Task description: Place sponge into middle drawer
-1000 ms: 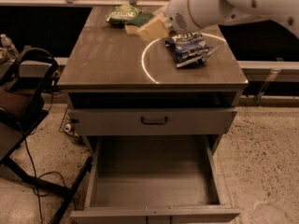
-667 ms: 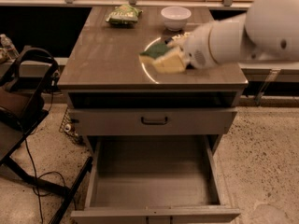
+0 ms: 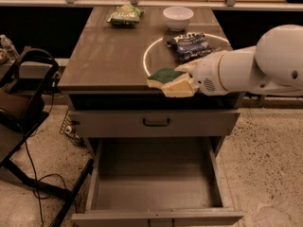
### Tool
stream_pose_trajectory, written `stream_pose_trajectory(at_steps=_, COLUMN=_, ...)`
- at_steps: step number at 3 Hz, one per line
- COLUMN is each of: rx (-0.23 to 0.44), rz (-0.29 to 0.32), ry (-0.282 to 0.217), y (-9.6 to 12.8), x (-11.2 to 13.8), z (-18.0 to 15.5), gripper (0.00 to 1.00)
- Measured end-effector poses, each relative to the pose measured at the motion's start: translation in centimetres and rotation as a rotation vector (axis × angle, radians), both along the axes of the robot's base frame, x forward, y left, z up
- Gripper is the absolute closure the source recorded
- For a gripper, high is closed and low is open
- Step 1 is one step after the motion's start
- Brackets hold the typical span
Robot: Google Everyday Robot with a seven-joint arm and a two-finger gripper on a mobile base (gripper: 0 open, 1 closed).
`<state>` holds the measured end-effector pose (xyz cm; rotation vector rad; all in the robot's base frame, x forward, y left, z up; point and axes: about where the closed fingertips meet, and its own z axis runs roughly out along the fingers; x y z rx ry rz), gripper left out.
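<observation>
The sponge (image 3: 166,79), pale yellow foam with a dark green top, is held in my gripper (image 3: 183,81) at the end of the white arm that reaches in from the right. The gripper is shut on the sponge and holds it in the air at the front edge of the cabinet top, above the drawers. The middle drawer (image 3: 151,188) is pulled out wide below; it is grey, with low side walls and a bare flat bottom. The sponge hangs above the drawer's rear part.
Above the open drawer is a shut grey drawer with a black handle (image 3: 156,122). On the cabinet top (image 3: 104,56) lie a green snack bag (image 3: 125,14), a white bowl (image 3: 178,17) and a dark blue snack bag (image 3: 190,45). A black chair (image 3: 23,93) and cables stand at the left.
My arm has carried the sponge from the back of the cabinet top forward and down to its front edge. The blue snack bag is uncovered again.
</observation>
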<state>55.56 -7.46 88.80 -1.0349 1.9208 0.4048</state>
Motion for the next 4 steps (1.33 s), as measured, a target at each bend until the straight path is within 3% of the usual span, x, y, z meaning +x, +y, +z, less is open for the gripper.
stream_pose_trajectory(at_steps=1, rx=-0.039, rz=-0.003, ry=0.006, y=0.3, x=-0.5, z=-0.7, gripper=1.0)
stream_pose_trajectory(at_steps=3, rx=-0.207, rz=0.025, ry=0.209, y=-6.8, x=-8.0, z=-13.9, gripper=1.0)
stream_pose_trajectory(at_steps=4, rx=-0.214, rz=0.04, ry=0.273, y=-9.8, x=-10.9, z=-19.9, gripper=1.0)
